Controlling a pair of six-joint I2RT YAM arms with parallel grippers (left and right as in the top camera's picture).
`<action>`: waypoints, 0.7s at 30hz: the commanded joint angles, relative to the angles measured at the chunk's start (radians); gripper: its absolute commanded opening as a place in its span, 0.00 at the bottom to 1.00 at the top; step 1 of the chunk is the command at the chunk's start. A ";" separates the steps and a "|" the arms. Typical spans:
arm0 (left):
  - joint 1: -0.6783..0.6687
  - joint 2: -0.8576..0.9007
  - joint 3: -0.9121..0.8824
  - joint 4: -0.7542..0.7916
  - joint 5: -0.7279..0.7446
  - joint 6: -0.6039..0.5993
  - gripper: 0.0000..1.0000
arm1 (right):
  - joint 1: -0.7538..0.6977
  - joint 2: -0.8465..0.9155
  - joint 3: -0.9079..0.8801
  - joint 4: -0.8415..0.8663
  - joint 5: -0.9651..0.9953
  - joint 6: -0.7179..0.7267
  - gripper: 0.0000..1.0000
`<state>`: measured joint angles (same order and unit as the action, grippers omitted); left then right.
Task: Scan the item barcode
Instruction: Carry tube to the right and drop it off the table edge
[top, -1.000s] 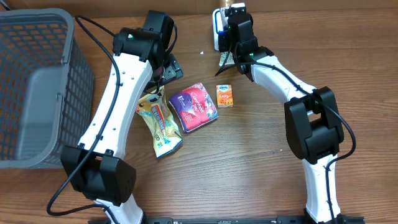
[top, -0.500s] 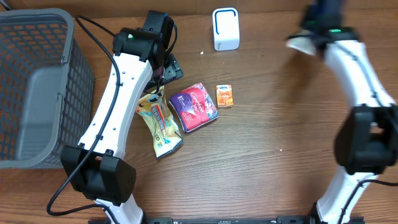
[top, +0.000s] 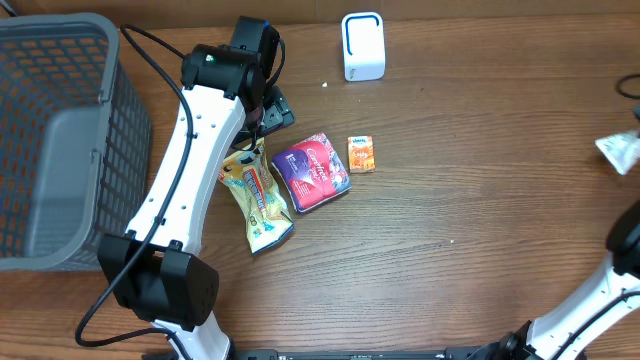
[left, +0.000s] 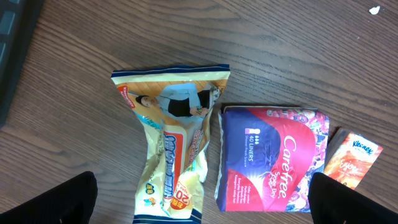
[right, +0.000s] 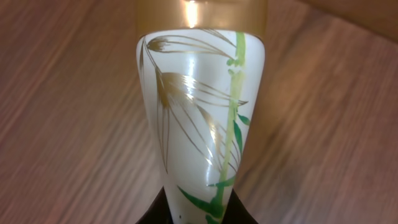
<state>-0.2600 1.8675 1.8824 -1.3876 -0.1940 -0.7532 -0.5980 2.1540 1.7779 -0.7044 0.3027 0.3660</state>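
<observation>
The item is a white packet (right: 199, 106) printed with green and gold bamboo leaves and a gold band at its far end. My right gripper (right: 198, 214) is shut on its near end, the dark fingers (right: 155, 214) hugging both sides. From overhead the packet (top: 618, 150) hangs at the far right edge of the frame, and the gripper itself is cut off there. A white barcode scanner (top: 363, 46) stands at the back middle of the table, well left of the packet. My left gripper (left: 202, 208) hovers open above the table, holding nothing.
Below the left gripper lie a yellow snack packet (left: 174, 155), a purple and red Carefree pack (left: 273, 158) and a small orange tissue pack (left: 354, 158). A grey mesh basket (top: 60, 140) stands at the far left.
The right arm has swung away from the scanner to the far right edge, carrying the white packet. The left arm and the packs on the table have not moved.
</observation>
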 joint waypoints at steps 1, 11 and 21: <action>-0.002 0.010 -0.003 0.001 0.004 -0.010 1.00 | -0.047 0.002 0.008 0.009 -0.017 0.009 0.05; -0.002 0.010 -0.003 0.001 0.004 -0.010 1.00 | -0.082 0.018 0.008 0.006 -0.040 0.008 0.22; -0.002 0.010 -0.003 0.001 0.004 -0.010 1.00 | -0.079 0.018 0.008 -0.015 -0.424 -0.066 0.75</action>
<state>-0.2600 1.8675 1.8824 -1.3876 -0.1940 -0.7532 -0.6800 2.1838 1.7782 -0.7250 0.1249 0.3576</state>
